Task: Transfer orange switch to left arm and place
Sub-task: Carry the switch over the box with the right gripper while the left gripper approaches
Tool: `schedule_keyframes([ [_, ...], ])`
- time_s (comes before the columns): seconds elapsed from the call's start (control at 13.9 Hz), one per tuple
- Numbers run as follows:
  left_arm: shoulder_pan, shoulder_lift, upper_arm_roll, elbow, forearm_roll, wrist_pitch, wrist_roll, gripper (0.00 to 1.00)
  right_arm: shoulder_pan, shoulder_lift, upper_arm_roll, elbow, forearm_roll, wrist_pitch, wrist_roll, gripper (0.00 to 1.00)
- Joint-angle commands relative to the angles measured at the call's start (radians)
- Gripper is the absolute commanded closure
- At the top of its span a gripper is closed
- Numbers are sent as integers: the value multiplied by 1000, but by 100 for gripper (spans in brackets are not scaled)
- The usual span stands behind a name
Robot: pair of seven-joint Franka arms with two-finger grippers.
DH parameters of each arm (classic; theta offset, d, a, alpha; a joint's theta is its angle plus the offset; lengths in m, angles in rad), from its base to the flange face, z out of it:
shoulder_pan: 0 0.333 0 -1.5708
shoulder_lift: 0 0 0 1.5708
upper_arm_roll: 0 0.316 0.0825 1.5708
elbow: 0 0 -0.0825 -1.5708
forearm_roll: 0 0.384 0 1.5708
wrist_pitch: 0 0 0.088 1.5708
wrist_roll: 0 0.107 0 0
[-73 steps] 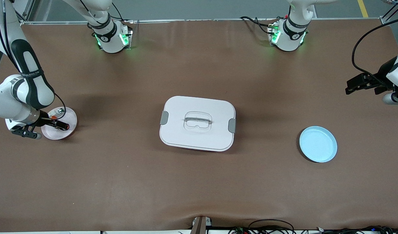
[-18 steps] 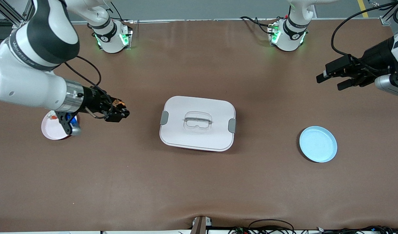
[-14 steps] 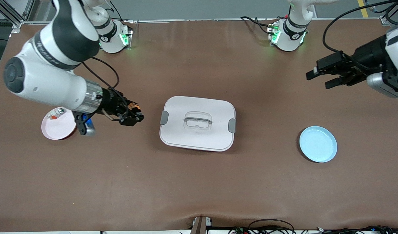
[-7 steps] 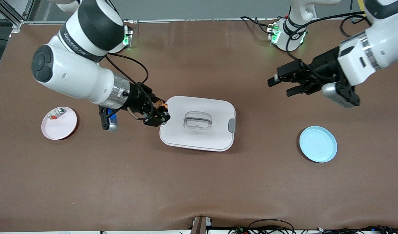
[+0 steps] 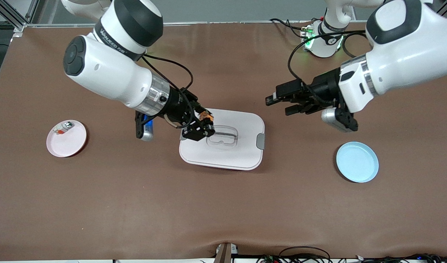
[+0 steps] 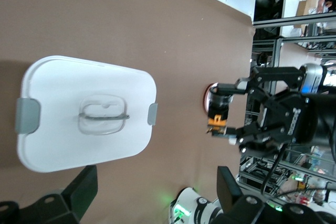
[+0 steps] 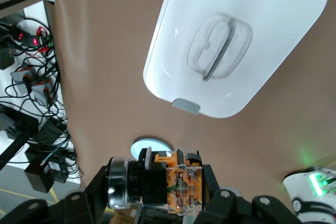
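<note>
Orange switch [image 5: 206,116] clamped in right gripper [image 5: 202,126] jaws above the box [image 5: 245,153], left gripper [image 5: 278,104] jaws apart just beside the box; a misaligned handoff could drop it onto the lid.

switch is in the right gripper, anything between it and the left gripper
Nothing in the air between them. The right gripper holds the switch over the box; the open left gripper hovers over bare table by the box's other end.
</note>
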Motion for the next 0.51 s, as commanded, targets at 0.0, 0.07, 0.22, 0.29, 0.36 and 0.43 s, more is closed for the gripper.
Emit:
schedule_keyframes([
  [0.0,-38,24,-3,15,-45,61,31,0,14,61,14,85,21,29,68,100],
  [0.07,-49,29,-3,15,-49,82,46,0,22,70,14,92,21,41,80,100],
  [0.22,-69,38,-3,15,-47,114,78,0,31,76,16,97,21,70,94,100],
  [0.29,-72,46,-3,13,-45,122,121,0,37,78,16,97,21,90,102,100],
  [0.36,-73,52,-3,13,-45,131,176,0,43,80,16,97,21,112,111,100],
  [0.43,-73,55,-3,13,-45,147,213,0,54,87,16,97,21,129,122,100],
])
